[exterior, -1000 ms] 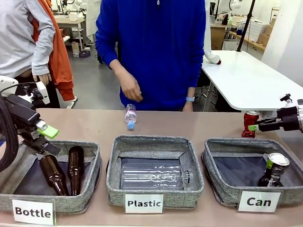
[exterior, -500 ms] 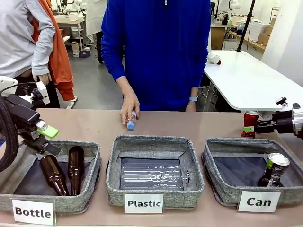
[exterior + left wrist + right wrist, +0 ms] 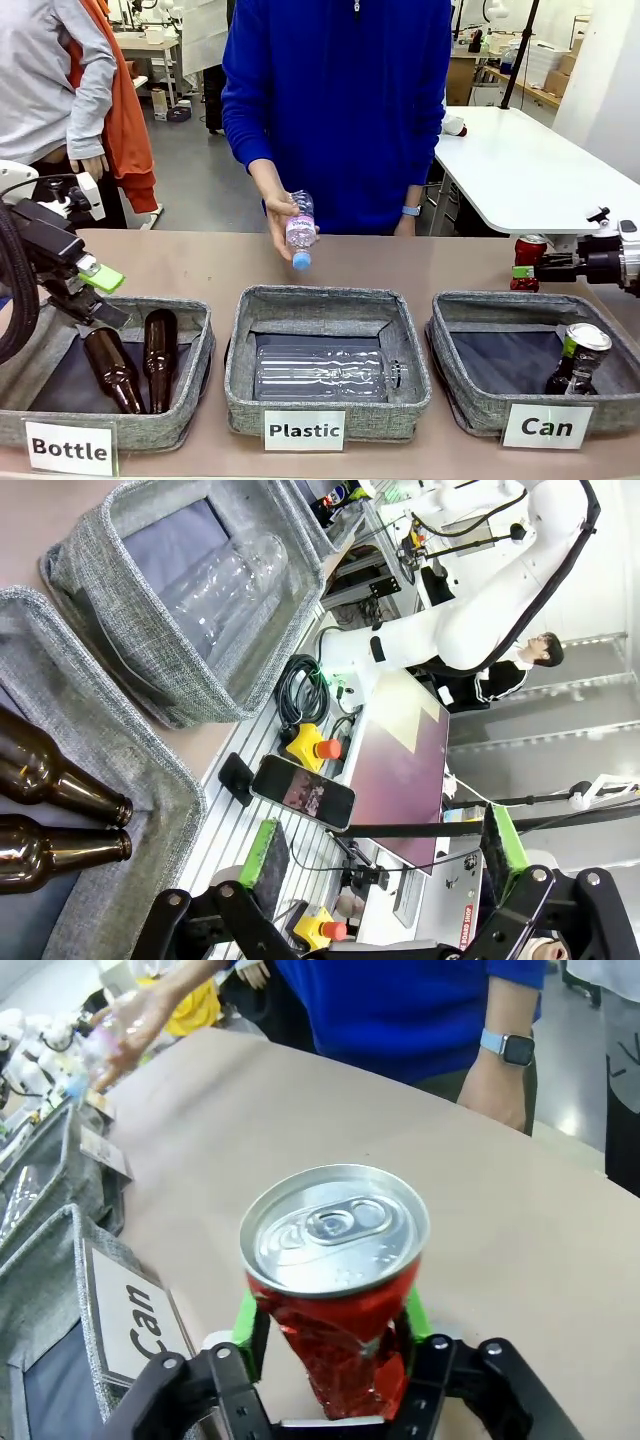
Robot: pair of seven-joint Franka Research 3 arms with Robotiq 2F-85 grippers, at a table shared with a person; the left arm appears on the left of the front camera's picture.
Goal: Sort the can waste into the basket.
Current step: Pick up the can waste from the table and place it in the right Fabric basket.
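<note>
A shiny red dented can [image 3: 529,258] stands on the table behind the grey basket [image 3: 470,300] labelled "Can". My right gripper [image 3: 524,271] reaches in from the right and is shut on it. In the right wrist view the green pads [image 3: 246,1320] press both sides of the red can [image 3: 335,1290], beside the basket's "Can" label [image 3: 140,1322]. A dark can with a silver top [image 3: 579,358] leans in the basket's right corner. My left gripper [image 3: 100,296] hangs open over the "Bottle" basket, its fingers [image 3: 262,852] wide apart around nothing.
The "Bottle" basket [image 3: 195,318] holds two brown glass bottles [image 3: 135,365]. A clear plastic bottle [image 3: 325,372] lies in the middle "Plastic" basket [image 3: 240,310]. The person in blue across the table holds a small plastic bottle [image 3: 300,230] above the table's far side.
My right gripper has closed its fingers onto the red can. The person's hand came down on the small plastic bottle and lifted it off the table. The left arm has stayed still.
</note>
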